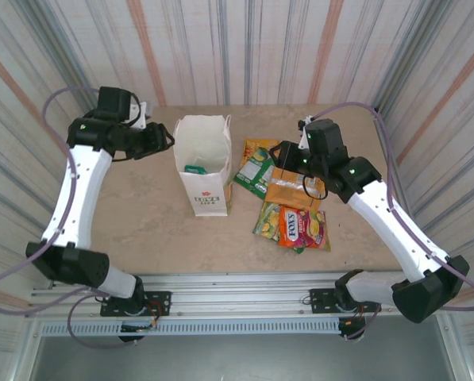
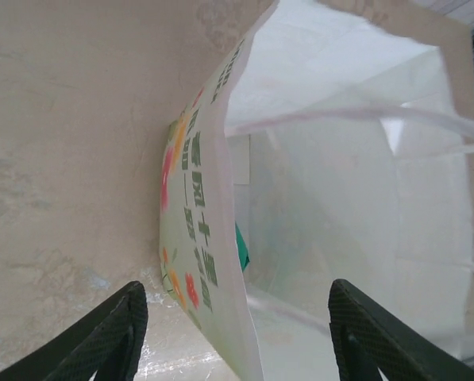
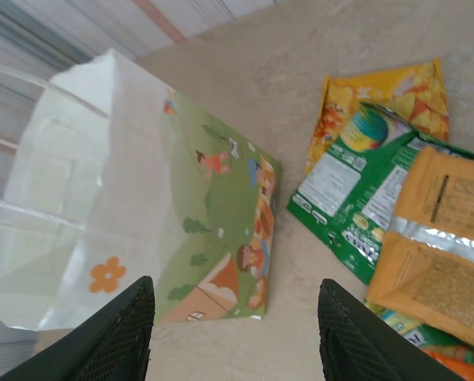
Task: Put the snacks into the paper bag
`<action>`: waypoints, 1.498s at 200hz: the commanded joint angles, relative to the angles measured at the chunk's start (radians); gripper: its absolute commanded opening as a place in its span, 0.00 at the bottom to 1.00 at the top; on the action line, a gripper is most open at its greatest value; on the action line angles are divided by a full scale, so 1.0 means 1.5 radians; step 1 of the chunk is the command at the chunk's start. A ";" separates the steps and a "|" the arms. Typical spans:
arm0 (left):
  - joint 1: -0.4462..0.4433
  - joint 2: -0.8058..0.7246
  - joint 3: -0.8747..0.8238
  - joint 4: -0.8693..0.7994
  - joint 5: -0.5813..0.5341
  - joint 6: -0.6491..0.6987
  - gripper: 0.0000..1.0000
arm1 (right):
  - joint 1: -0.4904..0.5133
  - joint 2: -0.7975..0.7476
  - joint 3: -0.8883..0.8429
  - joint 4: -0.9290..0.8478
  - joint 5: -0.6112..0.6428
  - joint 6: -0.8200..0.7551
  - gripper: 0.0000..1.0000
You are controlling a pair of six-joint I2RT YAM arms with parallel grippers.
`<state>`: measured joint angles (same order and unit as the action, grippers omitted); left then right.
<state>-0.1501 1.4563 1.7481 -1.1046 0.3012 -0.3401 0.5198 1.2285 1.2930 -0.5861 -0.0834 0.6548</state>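
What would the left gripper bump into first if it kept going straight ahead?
Probably the paper bag. The left gripper is open, and one edge of the bag's open top lies straight ahead, in line with the gap between its fingers. How near it is, I can't judge.

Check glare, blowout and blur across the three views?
Top external: even light, sharp except for the motion-blurred left arm, the paper bag well exposed. Left wrist: the bag's inside washes out to near white, and the left hand's fingers are dark with soft edges. Right wrist: glare on the silver strip of the orange packet, and the bag's left side is pale.
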 commanded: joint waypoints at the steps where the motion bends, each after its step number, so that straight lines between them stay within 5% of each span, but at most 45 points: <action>1: 0.005 -0.056 -0.013 -0.026 -0.043 0.004 0.64 | -0.011 -0.008 -0.022 -0.025 -0.021 0.011 0.56; 110: -0.068 -0.179 -0.119 -0.041 -0.060 -0.039 0.61 | -0.056 0.044 -0.060 -0.029 -0.078 0.020 0.56; 187: -0.068 -0.125 -0.181 0.110 -0.047 -0.099 0.59 | -0.073 0.057 -0.090 -0.013 -0.107 0.019 0.57; 242: -0.076 -0.051 -0.181 0.134 -0.057 -0.104 0.55 | -0.150 0.074 -0.115 -0.013 -0.192 0.007 0.57; 266: -0.079 -0.031 -0.183 0.140 -0.062 -0.107 0.48 | -0.177 0.077 -0.128 -0.014 -0.207 -0.002 0.57; 299: -0.080 -0.024 -0.186 0.140 -0.072 -0.110 0.21 | -0.231 0.086 -0.150 -0.047 -0.217 -0.033 0.56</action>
<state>-0.2642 1.4223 1.4796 -0.9066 0.2150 -0.4976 0.2302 1.3403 1.0946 -0.6048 -0.3782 0.6609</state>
